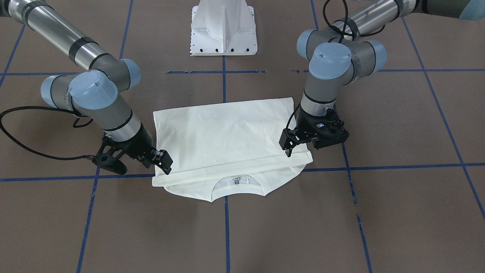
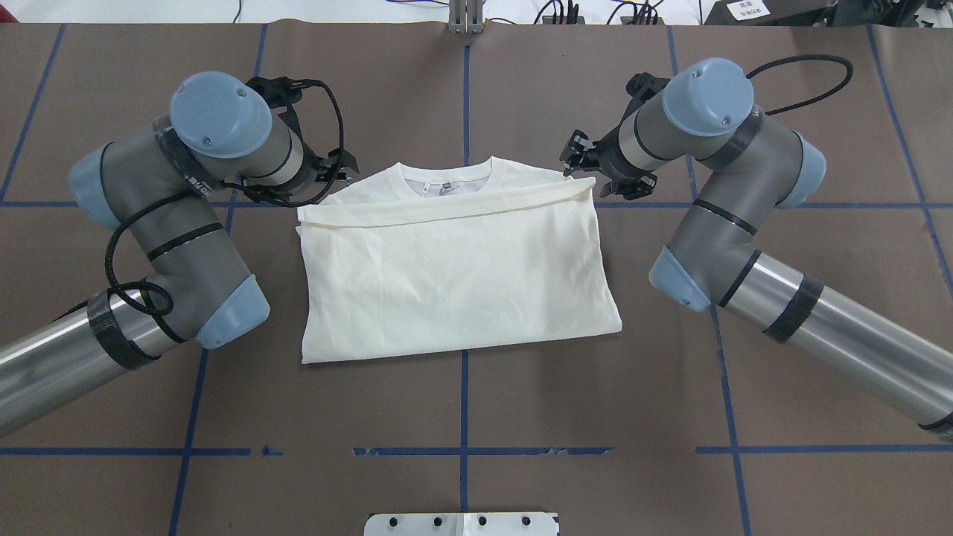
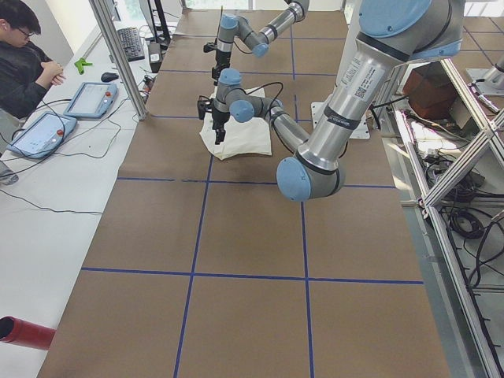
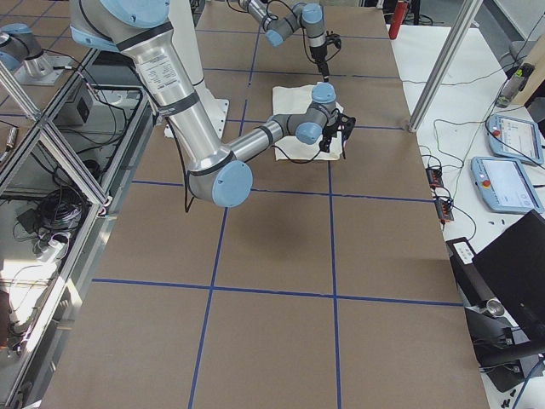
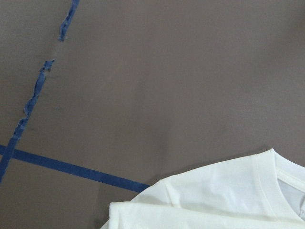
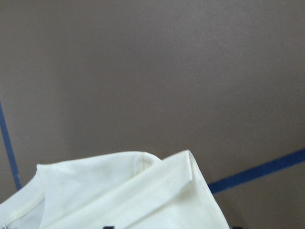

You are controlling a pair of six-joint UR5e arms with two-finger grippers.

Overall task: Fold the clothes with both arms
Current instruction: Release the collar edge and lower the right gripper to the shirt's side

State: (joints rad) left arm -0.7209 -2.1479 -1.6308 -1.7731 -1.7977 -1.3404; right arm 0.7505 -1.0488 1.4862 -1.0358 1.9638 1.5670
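The cream T-shirt (image 1: 227,132) lies flat on the brown table, plain side up, with its hem folded over to just short of the collar (image 2: 447,179). The cat print is hidden. My left gripper (image 1: 288,151) stands low at one end of the folded hem, also in the overhead view (image 2: 344,170). My right gripper (image 1: 165,167) stands low at the other end (image 2: 588,167). Both seem open, with the cloth resting on the table. The wrist views show the shirt's shoulder and hem corner (image 5: 214,200) (image 6: 119,191) just under each gripper.
The white pedestal base (image 1: 223,30) stands behind the shirt on the robot's side. Blue tape lines (image 1: 227,227) cross the brown table. In the left side view an operator (image 3: 24,63) sits by tablets (image 3: 87,98) beyond the table's edge.
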